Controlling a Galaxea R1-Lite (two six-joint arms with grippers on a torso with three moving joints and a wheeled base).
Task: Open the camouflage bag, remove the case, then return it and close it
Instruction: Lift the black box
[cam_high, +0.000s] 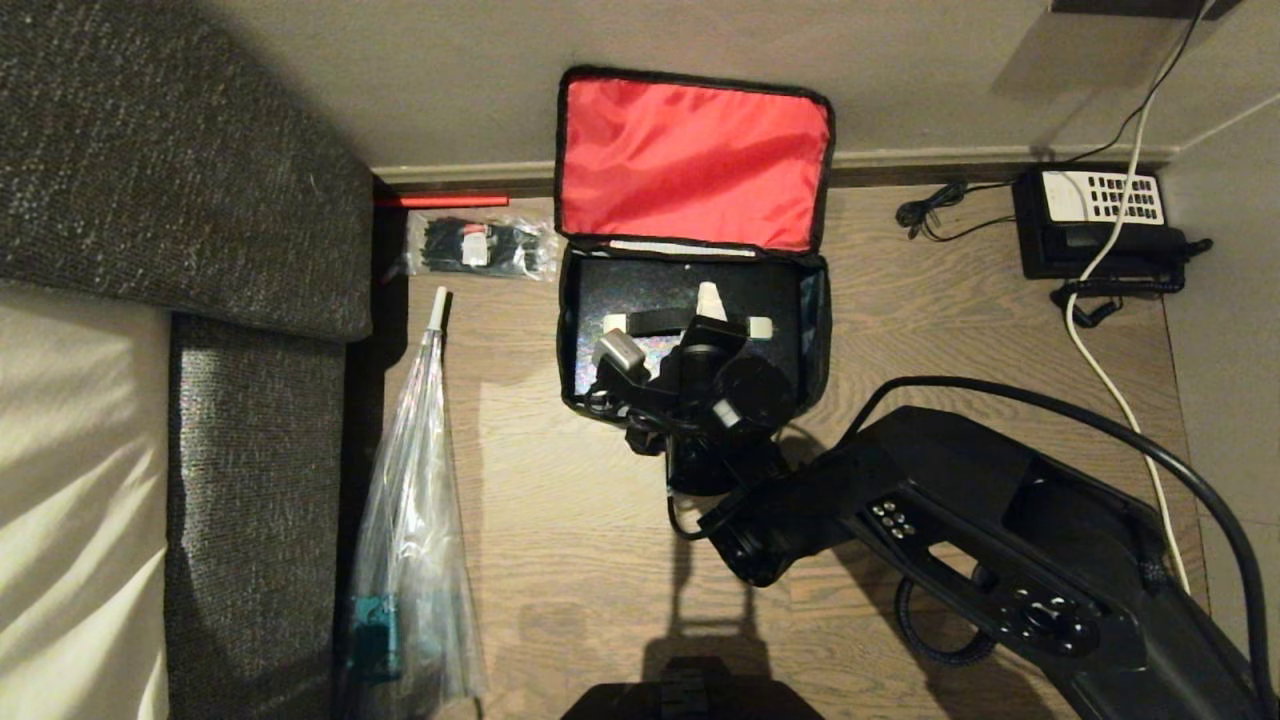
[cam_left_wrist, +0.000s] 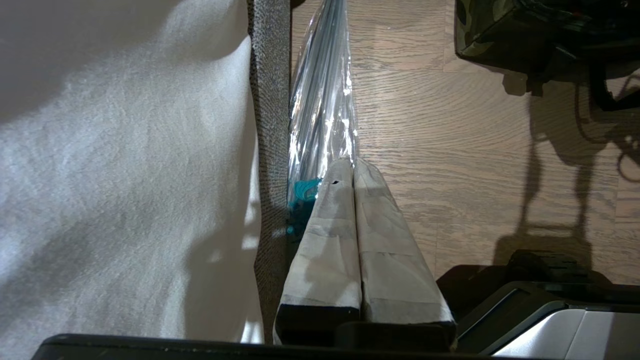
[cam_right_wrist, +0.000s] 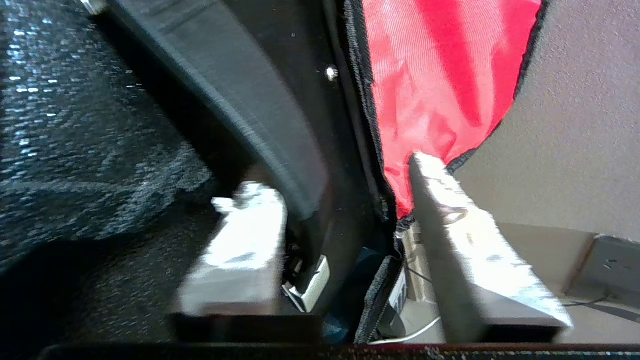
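We see the case (cam_high: 690, 330) lying inside the open bag (cam_high: 693, 160) on the floor, half hidden by the right gripper (cam_right_wrist: 345, 200), fingers parted, holding nothing. Left gripper (cam_left_wrist: 354, 170) fingers pressed together, empty.

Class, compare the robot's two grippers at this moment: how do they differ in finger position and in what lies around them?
1. The right gripper has its fingers spread apart; the left gripper has its fingers pressed together.
2. The right gripper reaches into the open camouflage bag over the case; the left gripper hangs over bare floor beside a sofa.
Both have pale, tapered fingers and hold nothing.
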